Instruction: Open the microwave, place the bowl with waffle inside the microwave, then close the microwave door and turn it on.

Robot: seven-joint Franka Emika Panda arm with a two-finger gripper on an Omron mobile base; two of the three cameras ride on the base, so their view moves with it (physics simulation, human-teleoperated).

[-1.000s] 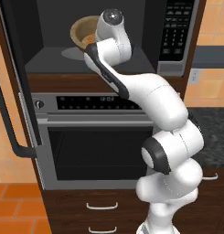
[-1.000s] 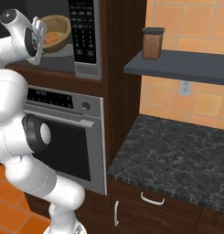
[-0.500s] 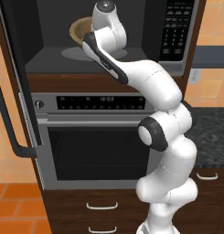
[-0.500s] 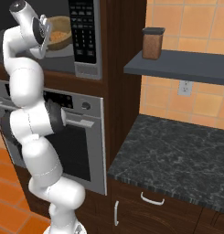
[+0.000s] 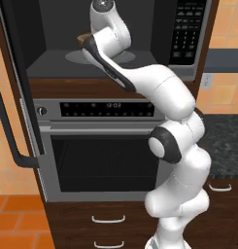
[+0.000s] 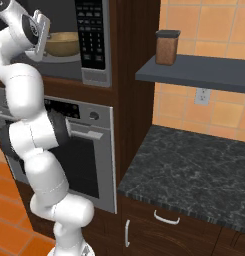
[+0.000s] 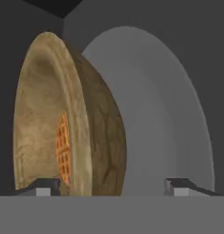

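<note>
As the microwave door (image 5: 16, 82) stands swung wide to the left of the microwave (image 5: 115, 39), the opening step is judged complete. The bowl with waffle (image 6: 63, 44) sits inside the cavity, on the round grey turntable (image 5: 74, 57), so the placing step appears done or very nearly so. Closing the door and pressing the keypad panel (image 6: 91, 32), at the right of the cavity, remain outstanding.

Position of the bowl: in the right base view it rests on the turntable just left of the keypad panel, upright, its tan wall visible. In the left base view a small tan edge shows beside the wrist, above the turntable's left part.

Position relative to the jaws: the gripper (image 7: 112, 186) is at the mouth of the cavity, pointed inward. In the hand view, which is rolled on its side, the two fingertips (image 7: 45, 187) stand well apart at the bottom, the left one in front of the bowl's open face and the right one in front of the turntable. The bowl's rim and outer wall lie between them, and orange waffle (image 7: 63, 148) shows inside the bowl near the left tip. No pad is seen pressing on the rim; whether either tip touches the bowl cannot be told. The jaws are judged spread and holding nothing.

Risk noted: the arm must clear the cavity before the door can swing shut.
</note>
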